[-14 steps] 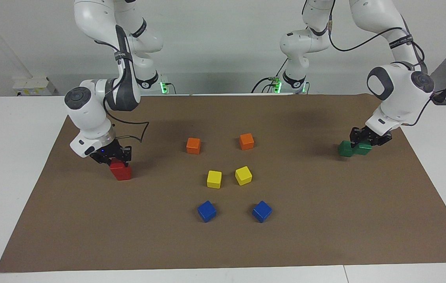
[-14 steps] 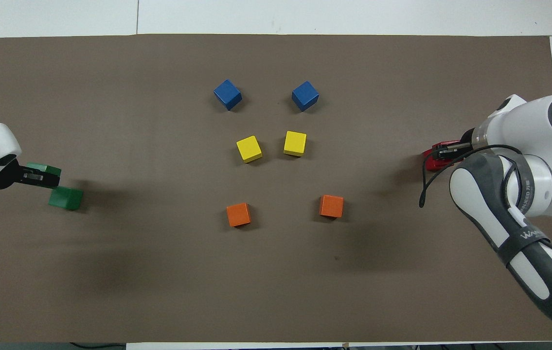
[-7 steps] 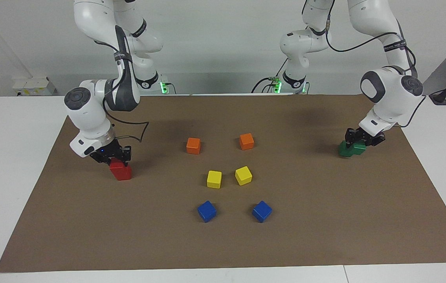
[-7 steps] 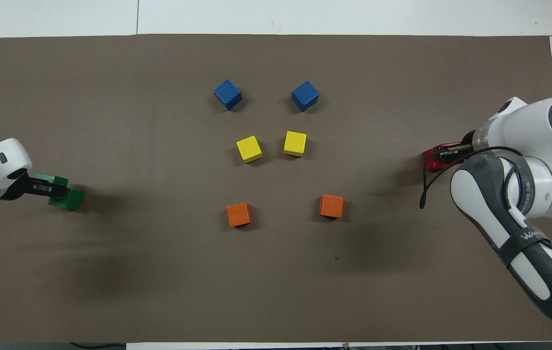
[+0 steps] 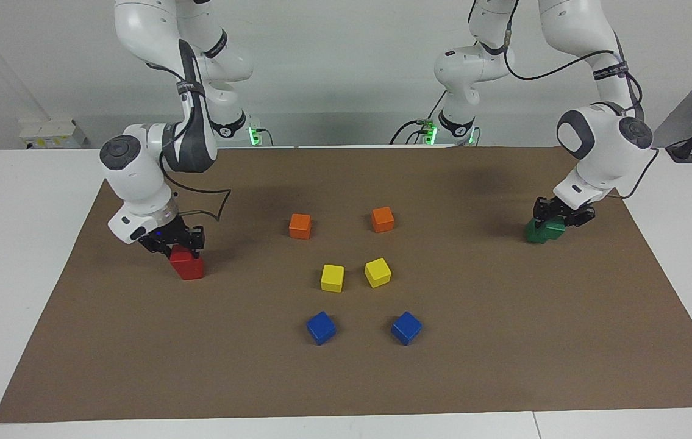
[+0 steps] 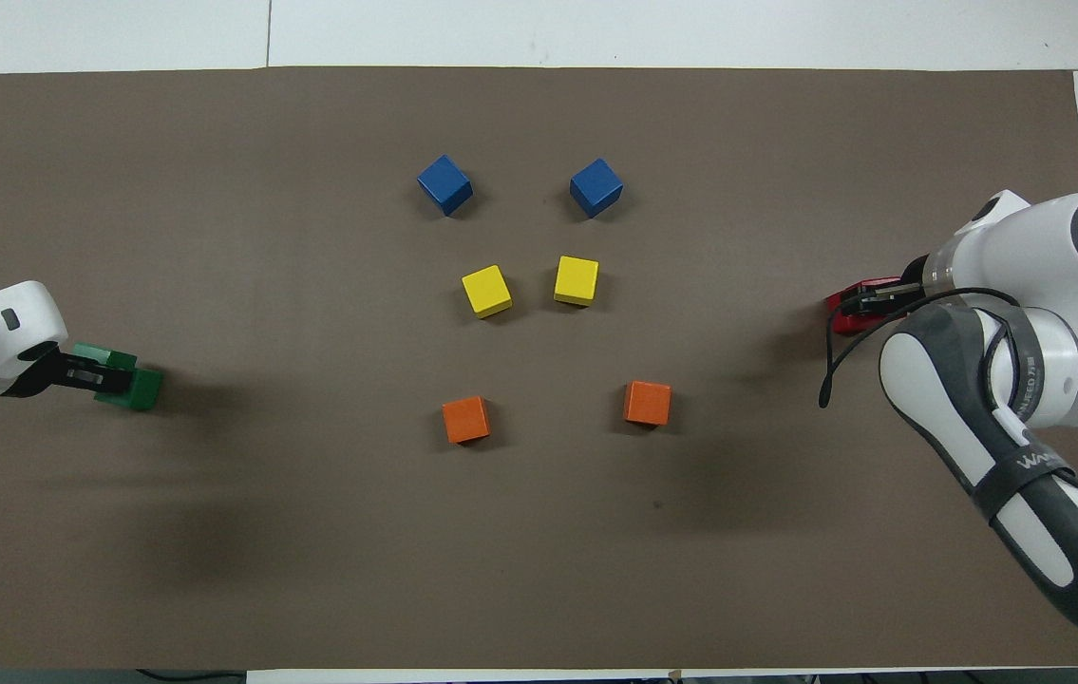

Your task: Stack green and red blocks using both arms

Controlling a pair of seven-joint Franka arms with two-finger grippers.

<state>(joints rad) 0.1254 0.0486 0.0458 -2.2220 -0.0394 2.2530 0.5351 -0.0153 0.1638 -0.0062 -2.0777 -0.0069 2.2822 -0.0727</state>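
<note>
Two grippers sit low at the two ends of the brown mat. The left gripper [image 5: 559,214] [image 6: 92,377] pinches a green block [image 5: 554,227] [image 6: 108,361] that overlaps the second green block [image 5: 536,233] [image 6: 141,388] below it and looks to rest on it, shifted toward the left arm's end. The right gripper [image 5: 174,242] [image 6: 866,302] is down on the red blocks [image 5: 187,266] [image 6: 849,313] — whether its fingers are spread or still pinching, I cannot tell; only one red cube shows clearly in the facing view, the rest hidden under the black fingers.

Between the two arms, well apart from both, six other cubes lie in pairs in the middle of the mat: orange blocks [image 5: 300,226] [image 6: 465,419] nearest the robots, yellow blocks [image 5: 332,278] [image 6: 486,291] next, blue blocks [image 5: 321,327] [image 6: 444,184] farthest. None touches another, and none stands close to either gripper.

The mat [image 5: 504,341] [image 6: 216,190] is bare around each stack; the green pair lies near the mat's edge at the left arm's end, the red near the edge at the right arm's end. A black cable [image 5: 211,201] [image 6: 833,361] loops off the right arm above the mat.
</note>
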